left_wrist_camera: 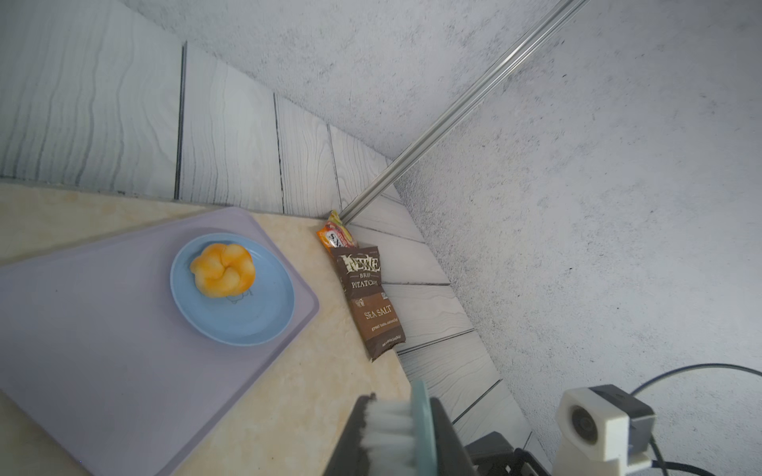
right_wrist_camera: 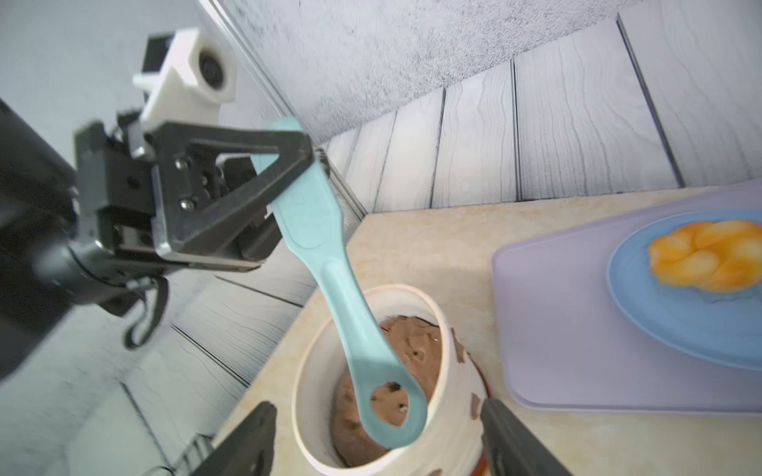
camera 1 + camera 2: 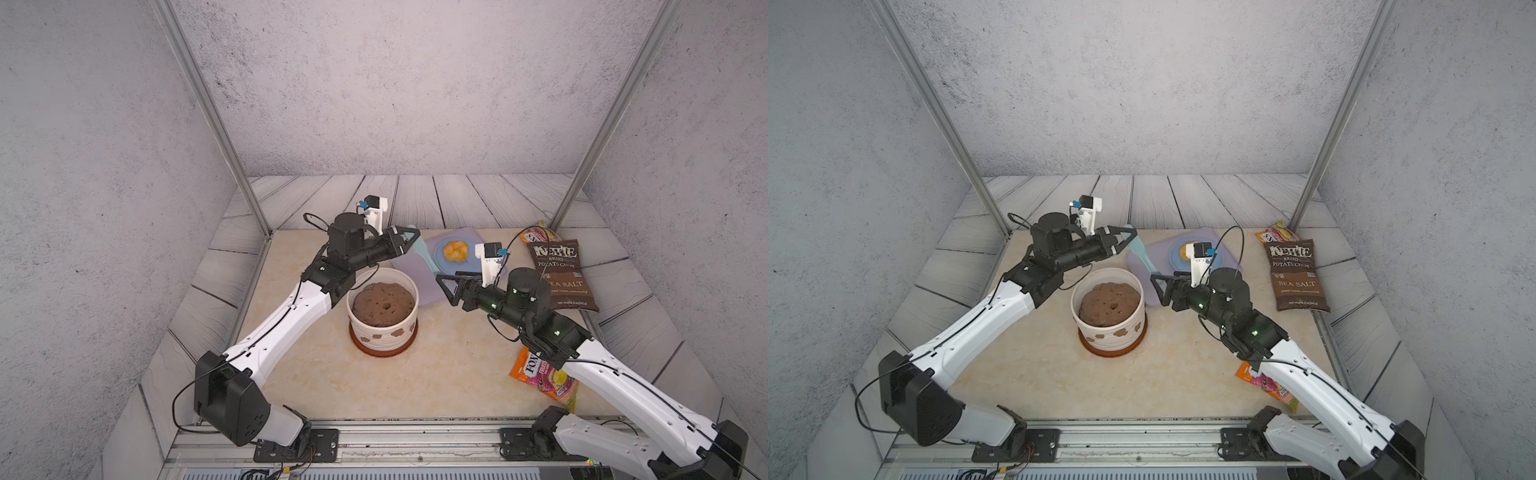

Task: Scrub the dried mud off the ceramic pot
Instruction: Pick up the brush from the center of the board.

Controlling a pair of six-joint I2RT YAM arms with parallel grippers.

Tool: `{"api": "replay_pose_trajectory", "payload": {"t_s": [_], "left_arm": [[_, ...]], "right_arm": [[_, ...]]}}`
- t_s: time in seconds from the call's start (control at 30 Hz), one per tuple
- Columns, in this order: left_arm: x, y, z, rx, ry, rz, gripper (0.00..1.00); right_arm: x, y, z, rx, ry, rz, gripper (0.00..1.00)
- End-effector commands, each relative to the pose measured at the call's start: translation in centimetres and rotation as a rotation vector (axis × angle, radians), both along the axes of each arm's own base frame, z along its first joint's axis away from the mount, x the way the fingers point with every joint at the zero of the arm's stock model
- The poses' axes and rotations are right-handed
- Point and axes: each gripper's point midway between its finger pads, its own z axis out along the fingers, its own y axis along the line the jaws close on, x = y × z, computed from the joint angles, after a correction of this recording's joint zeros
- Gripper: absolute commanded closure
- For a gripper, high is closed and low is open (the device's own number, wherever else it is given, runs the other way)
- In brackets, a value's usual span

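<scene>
The pot (image 3: 382, 337) stands mid-table on a brown saucer (image 3: 384, 354), full of soil. The dried mud (image 3: 398, 332) sits in patches on its near wall. Behind it, the left claw (image 3: 411, 237) pinches a teal brush (image 2: 330, 263) at the bristle head. The right claw (image 3: 443, 289) is spread and empty, just beside the handle's end. The jaws seem to cover the bristles, so the brush may twist when pressed, and the unheld pot may slide.
</scene>
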Motion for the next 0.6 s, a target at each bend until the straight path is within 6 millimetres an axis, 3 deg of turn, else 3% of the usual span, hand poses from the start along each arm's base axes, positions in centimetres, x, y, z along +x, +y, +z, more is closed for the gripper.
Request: {"api": "replay_pose_trajectory", "payload": {"t_s": [0.0, 0.2, 0.33, 0.57], "left_arm": [[-1.7, 0.5, 4.1, -0.093, -0.141, -0.062, 0.89], [-2.6, 0.9, 5.7, -0.187, -0.165, -0.069, 0.89], [-2.7, 1.0, 5.8, -0.237, -0.124, -0.071, 0.89], [-2.8, 1.1, 6.1, -0.289, -0.100, -0.076, 0.88]], "right_arm": [[0.2, -0.6, 4.2, 0.302, 0.005, -0.038, 0.20], [0.6, 0.4, 5.6, 0.558, 0.061, 0.017, 0.20], [0.5, 1.8, 6.7, 0.606, 0.071, 0.102, 0.21], [0.1, 2.9, 8.6, 0.716, 0.034, 0.216, 0.34]]}}
